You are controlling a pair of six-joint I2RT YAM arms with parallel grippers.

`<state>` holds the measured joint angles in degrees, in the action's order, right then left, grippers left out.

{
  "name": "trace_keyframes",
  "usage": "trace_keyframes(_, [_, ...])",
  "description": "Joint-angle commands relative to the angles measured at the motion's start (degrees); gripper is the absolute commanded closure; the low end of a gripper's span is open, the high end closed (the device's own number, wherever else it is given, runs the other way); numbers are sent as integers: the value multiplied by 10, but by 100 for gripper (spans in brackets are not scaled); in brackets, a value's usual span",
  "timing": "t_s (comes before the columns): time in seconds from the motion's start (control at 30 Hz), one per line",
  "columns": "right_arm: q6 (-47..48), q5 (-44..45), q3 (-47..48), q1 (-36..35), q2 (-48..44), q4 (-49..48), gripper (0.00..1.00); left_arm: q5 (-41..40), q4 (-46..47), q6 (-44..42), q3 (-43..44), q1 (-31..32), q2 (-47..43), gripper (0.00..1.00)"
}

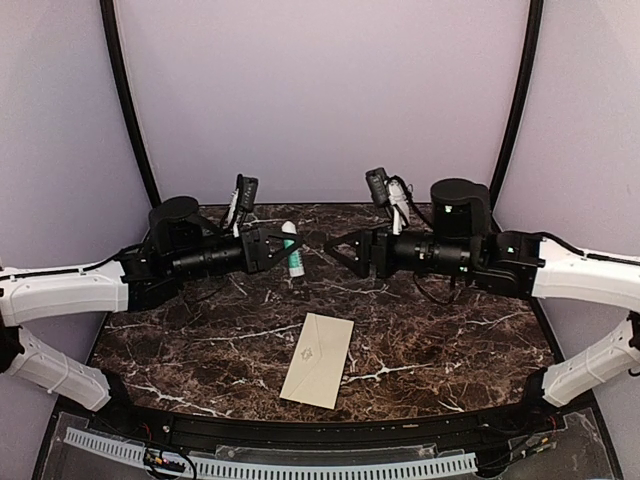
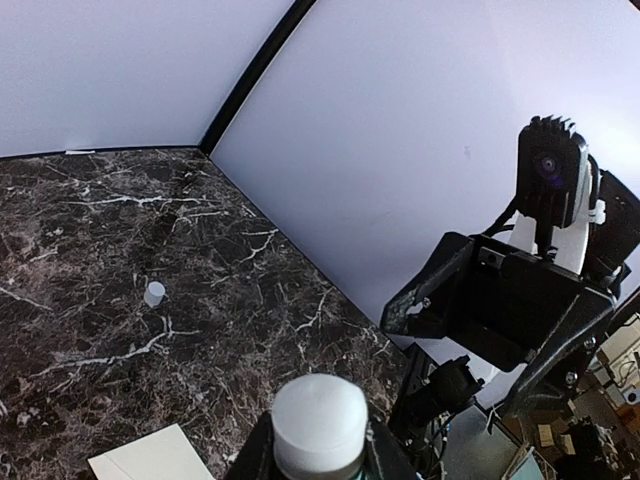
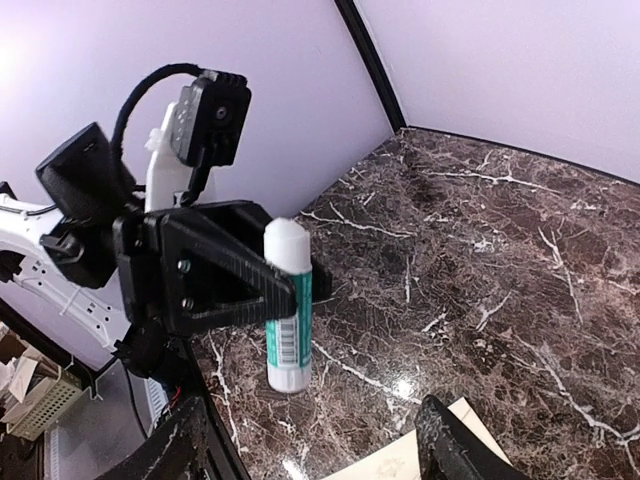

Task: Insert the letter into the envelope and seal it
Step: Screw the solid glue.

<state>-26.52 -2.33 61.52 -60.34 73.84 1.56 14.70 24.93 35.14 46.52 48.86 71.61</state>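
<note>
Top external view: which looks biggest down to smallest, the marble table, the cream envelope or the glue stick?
1. marble table
2. envelope
3. glue stick, partly hidden in the left end effector and held above the table, yet clearly the smallest.

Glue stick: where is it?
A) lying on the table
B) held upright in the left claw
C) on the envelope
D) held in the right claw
B: the left claw grips the glue stick upright; the right claw is open, empty.
</note>
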Motion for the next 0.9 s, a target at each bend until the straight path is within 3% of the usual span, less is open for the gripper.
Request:
trace_keyframes(0.0, [13,-108,-78,21,-51,-108,32,189,-3,-11,60,-54,5,100])
trace_keyframes(0.2, [-30,-238,-155,34,-56,-335,32,404,112,-27,75,-118,33,100])
trace_keyframes(0.4, [-54,-312,-109,26,29,-418,35,521,328,65,38,-127,57,100])
trace_keyframes(0.87, [-24,-368,-1,-13,159,-421,41,550,401,113,6,-127,43,100])
